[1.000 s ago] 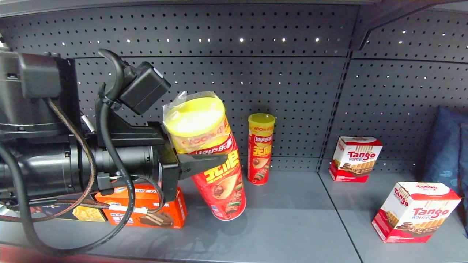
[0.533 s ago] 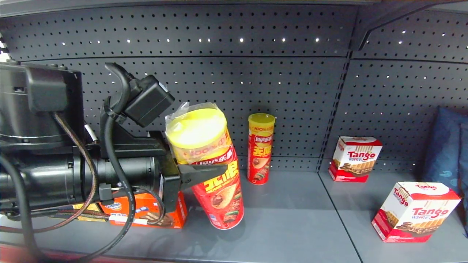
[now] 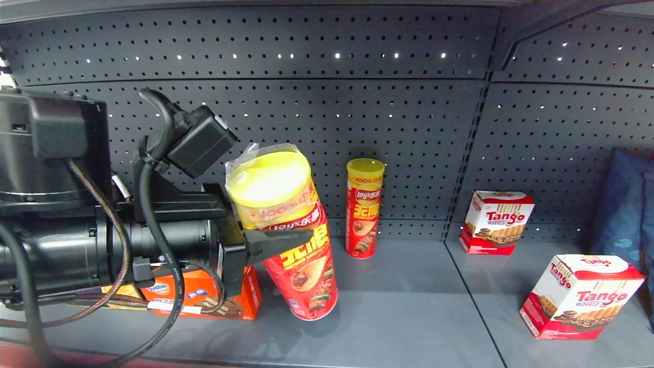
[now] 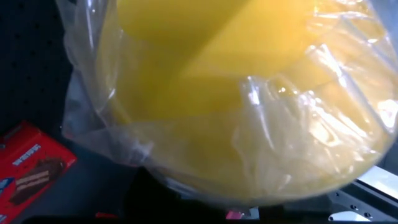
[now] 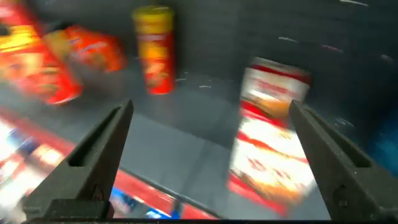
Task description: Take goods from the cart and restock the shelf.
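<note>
My left gripper (image 3: 284,231) is shut on a large red chips canister (image 3: 306,271) with a yellow lid (image 3: 268,181) and clear wrap, just below that lid. The canister leans with its top toward the left arm, and its base is at the grey shelf board (image 3: 409,317). That yellow lid (image 4: 249,106) sits very close in the left wrist view. A smaller matching canister (image 3: 364,207) stands upright at the back panel. My right gripper (image 5: 211,168) is open in front of the shelf, nothing between its fingers, facing the wafer boxes.
An orange biscuit box (image 3: 204,299) lies just left of the held canister, partly behind the arm. Two red and white wafer boxes (image 3: 495,214) (image 3: 580,296) stand on the right section, and a blue bag (image 3: 623,204) at the far right. Bare shelf lies between the canisters and the wafer boxes.
The left arm has lowered the held canister toward the shelf board, then shifted it slightly left. The other goods have not moved.
</note>
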You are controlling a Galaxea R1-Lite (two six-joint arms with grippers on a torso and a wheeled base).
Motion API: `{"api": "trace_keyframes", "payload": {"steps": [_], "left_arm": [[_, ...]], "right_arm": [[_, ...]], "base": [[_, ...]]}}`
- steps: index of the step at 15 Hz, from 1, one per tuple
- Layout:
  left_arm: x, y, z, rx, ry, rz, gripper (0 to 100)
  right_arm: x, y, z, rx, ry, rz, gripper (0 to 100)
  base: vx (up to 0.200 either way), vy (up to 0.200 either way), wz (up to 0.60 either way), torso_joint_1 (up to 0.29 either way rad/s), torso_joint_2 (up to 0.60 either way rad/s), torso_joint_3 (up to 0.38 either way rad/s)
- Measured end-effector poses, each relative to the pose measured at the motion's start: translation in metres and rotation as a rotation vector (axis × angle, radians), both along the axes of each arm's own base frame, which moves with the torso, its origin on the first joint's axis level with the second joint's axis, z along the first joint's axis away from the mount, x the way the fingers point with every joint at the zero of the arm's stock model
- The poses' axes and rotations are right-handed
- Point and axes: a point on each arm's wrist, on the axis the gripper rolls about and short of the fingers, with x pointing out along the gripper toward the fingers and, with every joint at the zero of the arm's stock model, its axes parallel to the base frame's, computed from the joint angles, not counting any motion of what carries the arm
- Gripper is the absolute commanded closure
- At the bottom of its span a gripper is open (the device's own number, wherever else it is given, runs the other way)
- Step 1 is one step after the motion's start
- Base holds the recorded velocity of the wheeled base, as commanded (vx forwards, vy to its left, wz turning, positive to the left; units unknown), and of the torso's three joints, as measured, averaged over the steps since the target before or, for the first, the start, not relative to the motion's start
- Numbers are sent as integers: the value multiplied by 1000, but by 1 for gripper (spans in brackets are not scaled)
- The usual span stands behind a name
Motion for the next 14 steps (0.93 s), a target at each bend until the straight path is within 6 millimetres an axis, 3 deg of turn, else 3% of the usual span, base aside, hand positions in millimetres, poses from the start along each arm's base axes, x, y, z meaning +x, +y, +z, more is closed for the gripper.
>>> {"api": "trace_keyframes", "payload": {"steps": [5,7,14], "left_arm": [[0,2,-1,2,10,-1,100],[0,4,0,-5,11,-16,100],[-2,6,1,-11,6,-18,100]], "right_arm": [[62,39,3,-50,98,203,0],[81,46,4,-69,68,212,0],[180,66,-16,-146,45,191,0]], "base": [[0,0,0,0,0,0],[0,0,0,0,0,0],[0,0,0,0,0,0]]}}
